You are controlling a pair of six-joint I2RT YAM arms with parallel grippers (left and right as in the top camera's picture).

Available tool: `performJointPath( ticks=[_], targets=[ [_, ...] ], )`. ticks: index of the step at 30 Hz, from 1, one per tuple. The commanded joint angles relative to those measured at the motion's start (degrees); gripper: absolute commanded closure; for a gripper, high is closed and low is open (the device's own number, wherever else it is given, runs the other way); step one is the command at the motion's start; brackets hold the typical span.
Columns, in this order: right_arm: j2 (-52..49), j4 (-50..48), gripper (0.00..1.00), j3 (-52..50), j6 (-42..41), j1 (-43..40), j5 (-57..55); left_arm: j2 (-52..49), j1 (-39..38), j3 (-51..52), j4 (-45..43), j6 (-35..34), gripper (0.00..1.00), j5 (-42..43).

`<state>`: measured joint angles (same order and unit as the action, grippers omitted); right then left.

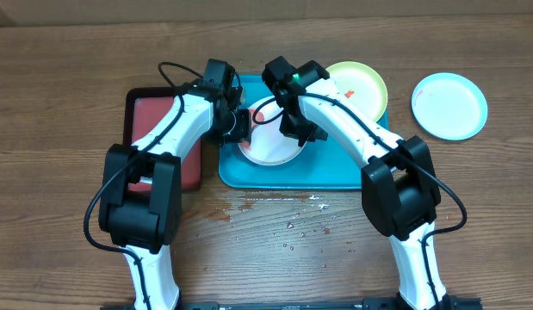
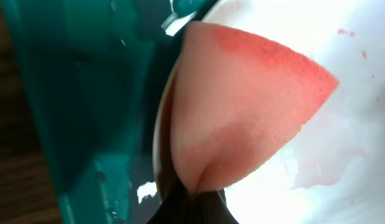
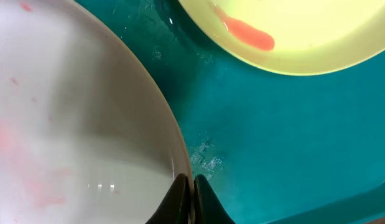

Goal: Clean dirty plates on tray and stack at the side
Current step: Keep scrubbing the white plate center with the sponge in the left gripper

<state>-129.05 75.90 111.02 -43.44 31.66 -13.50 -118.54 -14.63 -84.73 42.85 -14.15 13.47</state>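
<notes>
Gripping sponge [image 2: 242, 106], left hand [image 2: 192, 202] on white plate [image 3: 74, 112]; only right wrist shows right hand [image 3: 193, 191] pinching rim.

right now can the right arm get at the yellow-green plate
Probably, once it lets go: the right gripper is shut on the rim of the white plate, and the yellow-green plate lies uncovered just beside it on the tray, nothing between.

Teal tray [image 1: 335, 172], red-smeared white plate [image 1: 270, 151], yellow-green plate [image 1: 367, 82], blue plate [image 1: 449, 105], pink sponge [image 2: 242, 106]
</notes>
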Motion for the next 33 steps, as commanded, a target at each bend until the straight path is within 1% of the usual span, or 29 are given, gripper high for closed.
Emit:
performJointPath(
  ticks=[1,6,13,18,25,33],
  targets=[
    [0.79,0.09,0.96,1.22,0.22,0.15,-1.46,-1.05,-0.31,-2.08,-0.04,1.38,0.96,-5.05],
    [0.79,0.07,0.96,1.22,0.22,0.15,-1.46,-1.07,-1.20,-2.05,-0.52,-0.07,0.96,-8.37],
    [0.79,0.11,0.96,1.22,0.22,0.15,-1.46,-1.77,-4.17,-2.01,-3.39,-1.64,0.96,-10.43],
    [0.79,0.35,0.96,1.22,0.22,0.15,-1.46,-2.25,-5.01,-1.95,-3.28,-4.15,0.96,-15.39],
    [0.79,0.50,0.96,1.22,0.24,0.15,-1.46,-2.73,-4.98,-1.95,-3.87,-5.11,0.96,-21.40],
    [0.79,1.18,0.96,1.22,0.26,0.15,-1.46,-3.08,-4.92,-1.95,-10.03,-5.20,0.96,-22.12]
  ],
)
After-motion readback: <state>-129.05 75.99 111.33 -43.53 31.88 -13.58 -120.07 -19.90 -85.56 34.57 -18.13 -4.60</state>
